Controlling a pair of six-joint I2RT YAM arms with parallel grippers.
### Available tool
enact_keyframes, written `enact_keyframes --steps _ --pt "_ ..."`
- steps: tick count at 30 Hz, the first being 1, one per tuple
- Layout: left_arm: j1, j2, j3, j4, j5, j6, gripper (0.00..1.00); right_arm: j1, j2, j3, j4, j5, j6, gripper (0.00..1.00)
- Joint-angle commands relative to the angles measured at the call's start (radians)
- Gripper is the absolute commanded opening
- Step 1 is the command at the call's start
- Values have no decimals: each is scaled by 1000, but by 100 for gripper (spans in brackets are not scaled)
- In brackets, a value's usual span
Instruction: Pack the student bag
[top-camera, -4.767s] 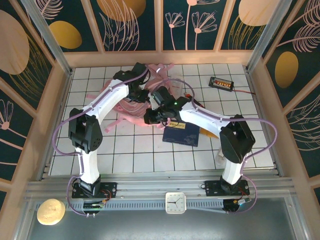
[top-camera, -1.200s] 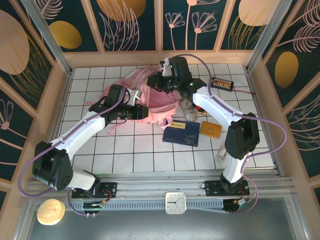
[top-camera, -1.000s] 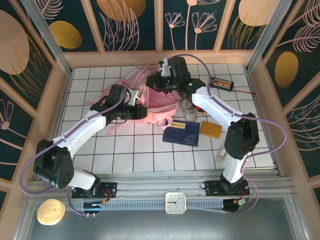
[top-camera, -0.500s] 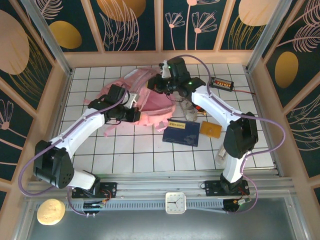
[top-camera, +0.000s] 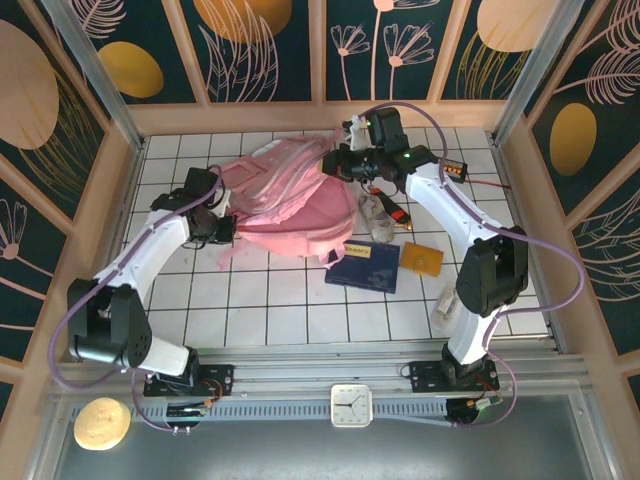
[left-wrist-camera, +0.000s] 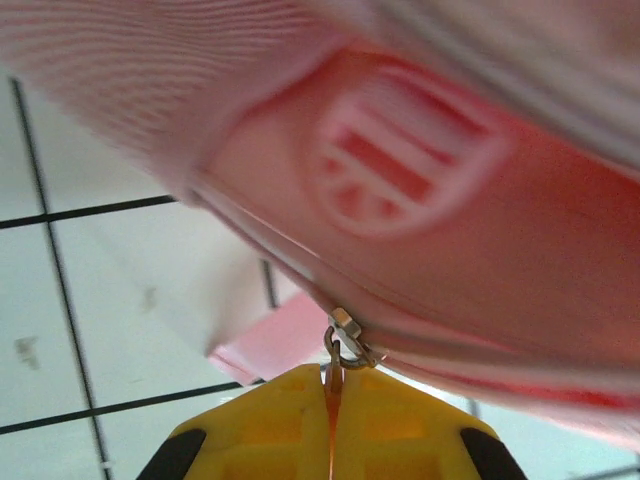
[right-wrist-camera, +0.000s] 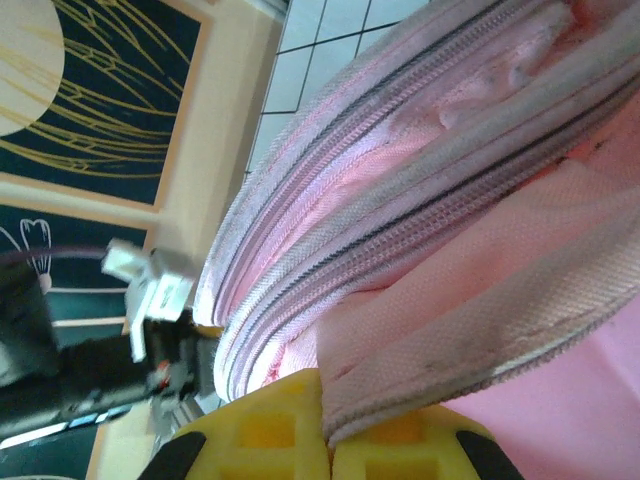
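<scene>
The student bag (top-camera: 285, 200), a large soft pink backpack, lies on the tiled table at the back middle. At the bag's left edge my left gripper (top-camera: 226, 230) is shut. In the left wrist view its yellow pads (left-wrist-camera: 270, 420) pinch the pink pull tab of the metal zipper slider (left-wrist-camera: 346, 338). My right gripper (top-camera: 336, 166) is at the bag's upper right corner. Its pads (right-wrist-camera: 262, 425) are shut on a fold of pink fabric (right-wrist-camera: 440, 330) beside the grey zipper lines (right-wrist-camera: 400, 215).
A dark blue book (top-camera: 362, 265) and an orange card (top-camera: 421, 259) lie right of the bag. A pale crumpled item (top-camera: 379, 216) sits near them, and a small black device (top-camera: 450, 168) at the back right. Wooden walls close in the table.
My left gripper has drawn leftward with the zipper pull. The right gripper has shifted right, and the bag now lies stretched wider between them.
</scene>
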Motion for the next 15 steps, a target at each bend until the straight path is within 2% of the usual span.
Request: enact_keyframes --steps 1,3,4,5,7,8,12,15 --pt "39 73 11 -90 -173 -18 0 -28 -70 0 49 -25 -34 0" --pt "51 115 16 -72 -163 -25 0 -22 -68 -9 85 -39 -1 0" --pt "52 123 22 -69 -155 -27 4 -19 -68 -10 103 -46 15 0" --pt "52 114 29 -62 -145 -34 15 -11 -68 -11 124 -49 35 0" --pt "52 52 44 -36 -135 -57 48 5 -66 -5 159 -51 70 0" --pt "52 7 56 -14 -127 -62 52 16 -62 -1 175 -50 91 0" --pt "52 -216 51 181 45 -37 66 53 -44 10 259 -51 186 0" --pt "41 -314 -7 345 242 -34 66 74 -21 26 338 -63 263 0"
